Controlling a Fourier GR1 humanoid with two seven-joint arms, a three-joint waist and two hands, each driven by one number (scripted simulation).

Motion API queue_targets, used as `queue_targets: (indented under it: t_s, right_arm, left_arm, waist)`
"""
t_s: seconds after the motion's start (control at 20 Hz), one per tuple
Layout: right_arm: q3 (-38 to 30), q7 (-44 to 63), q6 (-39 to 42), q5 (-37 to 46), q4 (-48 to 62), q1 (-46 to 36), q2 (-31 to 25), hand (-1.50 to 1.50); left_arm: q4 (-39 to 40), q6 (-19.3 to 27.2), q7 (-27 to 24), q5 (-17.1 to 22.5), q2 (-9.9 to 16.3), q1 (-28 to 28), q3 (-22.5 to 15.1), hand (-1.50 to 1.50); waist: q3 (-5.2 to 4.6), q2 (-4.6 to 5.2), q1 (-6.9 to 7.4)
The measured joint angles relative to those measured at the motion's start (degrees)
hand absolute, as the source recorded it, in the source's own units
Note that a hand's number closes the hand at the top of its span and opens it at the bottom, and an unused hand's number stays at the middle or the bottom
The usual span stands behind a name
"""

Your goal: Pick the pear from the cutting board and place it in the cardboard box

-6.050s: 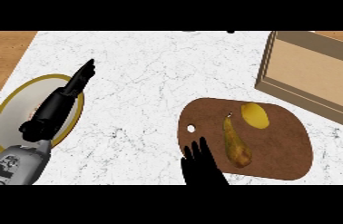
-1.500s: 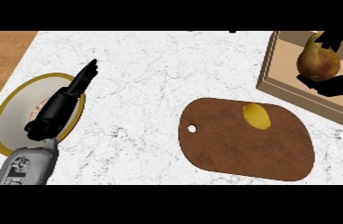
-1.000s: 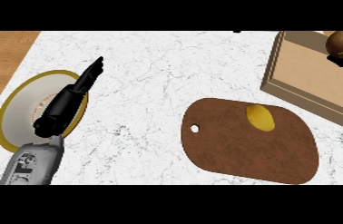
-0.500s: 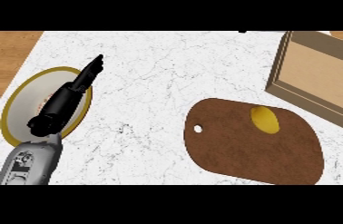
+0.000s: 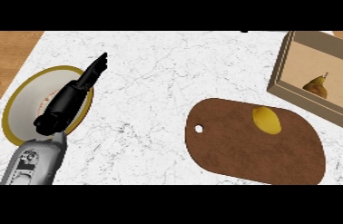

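One left hand (image 5: 70,98) over plate (image 5: 20,98) | fingers straight | pear (image 5: 316,85) in box (image 5: 303,60)

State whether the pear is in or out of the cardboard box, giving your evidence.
In. The pear lies on the floor of the cardboard box, inside its walls, off the cutting board.

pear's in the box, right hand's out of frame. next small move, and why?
Probably none on the pear: it already lies inside the cardboard box, and the cutting board holds only a yellow lemon-like fruit. I'd just keep the right arm withdrawn and leave the left hand resting, fingers straight, over the plate.
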Motion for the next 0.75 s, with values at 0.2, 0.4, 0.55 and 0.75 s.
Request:
queue_targets:
  t_s: [0.2,0.4,0.55,0.75]
  right_arm:
    - [-6.8,-2.1,0.2,-7.5,3.4,-2.1,1.8,-1.5]
    - [-16.5,1.1,4.1,-17.8,8.8,-5.0,3.1,-1.5]
    - [-22.4,5.5,7.1,-23.7,13.0,-6.6,2.0,-1.5]
    - [-28.1,10.6,10.2,-29.3,16.5,-7.4,-1.4,-1.5]
  left_arm:
    - [-0.2,-0.2,-0.1,0.0,0.2,0.6,0.0,0.0]
    - [-0.1,-0.4,0.1,0.3,0.5,0.5,0.6,0.0]
    - [0.2,-0.4,-0.2,0.3,0.4,0.5,0.6,0.0]
    - [0.0,-0.6,-1.1,0.3,0.5,0.8,0.6,0.0]
  waist:
    - [0.12,-0.13,-0.17]
    - [0.16,-0.24,-0.6]
    - [0.13,0.03,-0.57]
    - [0.18,0.43,-0.08]
